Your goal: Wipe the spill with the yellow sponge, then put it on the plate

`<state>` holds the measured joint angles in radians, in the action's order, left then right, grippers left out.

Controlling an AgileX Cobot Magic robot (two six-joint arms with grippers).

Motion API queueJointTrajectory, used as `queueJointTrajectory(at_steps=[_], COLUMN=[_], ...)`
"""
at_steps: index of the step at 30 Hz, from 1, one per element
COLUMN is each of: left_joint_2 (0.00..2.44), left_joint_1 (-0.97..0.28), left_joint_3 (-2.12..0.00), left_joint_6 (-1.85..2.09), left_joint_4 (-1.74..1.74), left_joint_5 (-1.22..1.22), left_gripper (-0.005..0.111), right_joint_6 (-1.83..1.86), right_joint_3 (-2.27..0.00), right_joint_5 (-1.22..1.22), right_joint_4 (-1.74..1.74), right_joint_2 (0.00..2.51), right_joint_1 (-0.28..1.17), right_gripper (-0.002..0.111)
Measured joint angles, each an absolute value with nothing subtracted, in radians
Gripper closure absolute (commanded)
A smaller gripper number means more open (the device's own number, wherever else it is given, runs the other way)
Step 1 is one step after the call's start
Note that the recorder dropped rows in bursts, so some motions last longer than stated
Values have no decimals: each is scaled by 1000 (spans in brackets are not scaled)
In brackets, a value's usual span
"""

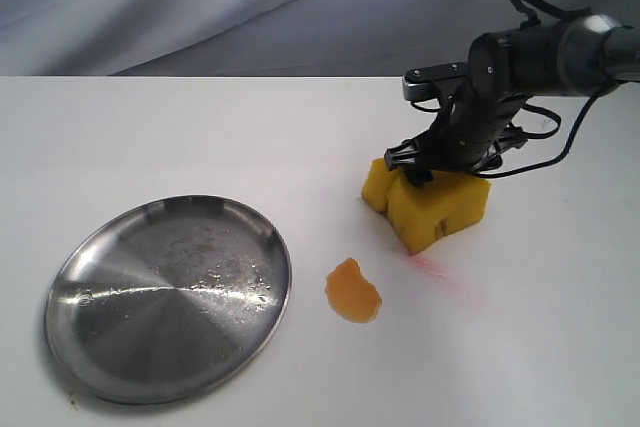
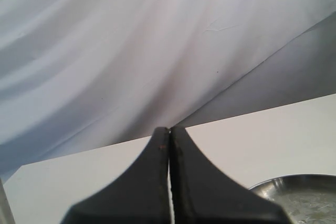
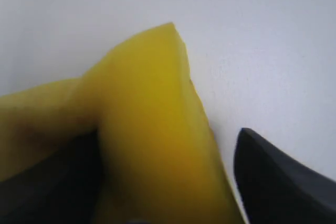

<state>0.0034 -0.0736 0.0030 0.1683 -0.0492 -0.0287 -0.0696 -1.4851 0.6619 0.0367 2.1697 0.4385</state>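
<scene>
Exterior view, reading from the left: the plate (image 1: 150, 297) lies flat at the near left of the white table (image 1: 200, 137). Nothing rests in it that I can see. To its right, just beside the rim but not touching it, sits the spill (image 1: 352, 291), a small amber blob. Farther right, and farther back, is the yellow sponge (image 1: 440, 209), resting on the table with the right gripper (image 1: 425, 162) pressed down into its top. The foam is dented and bulges up around the claw. The right wrist view shows yellow foam (image 3: 152, 129) packed between the two dark fingers (image 3: 273, 177), so I judge the claw is closing on the sponge. From the claw the spill lies to the near left, apart from the sponge with bare table between them, so the wipe calls for a diagonal drag that way, and the plate lies farther along the same line. The left gripper (image 2: 169, 145), with its jaws together and empty, does not appear in the exterior view. Its own camera catches only the plate's edge (image 2: 294, 192), so the right arm is plainly the nearer one.
</scene>
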Motion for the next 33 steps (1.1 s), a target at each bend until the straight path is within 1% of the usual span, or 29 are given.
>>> queueJointTrajectory(at_steps=[1,4,10,14,18,25,33], left_joint_2=[3,3,3,3,3,3,3], left_joint_1=[-74,-74,-74,-74,-74,-74,-74], left_joint_3=[3,3,3,3,3,3,3], left_joint_6=[168,168,168,168,168,168,168], left_joint_4=[-49,-49,-49,-49,-49,-49,-49], left_joint_5=[-29,-29,-29,-29,-29,-29,-29], left_gripper=[107,107,107,107,107,107,107], right_joint_6=[-70,-70,-70,-65,-63,-107,-292], right_joint_3=[-1487,-1489,-1484,-1464,-1457,-1343,-1208], right_joint_5=[671,694,761,882,918,859,636], right_joint_4=[31,22,26,58,61,20,0], right_joint_2=[2175,2186,2148,2056,1930,1825,1821], right_joint_1=[441,445,447,464,518,637,759], right_gripper=[82,108,108,108,108,108,108])
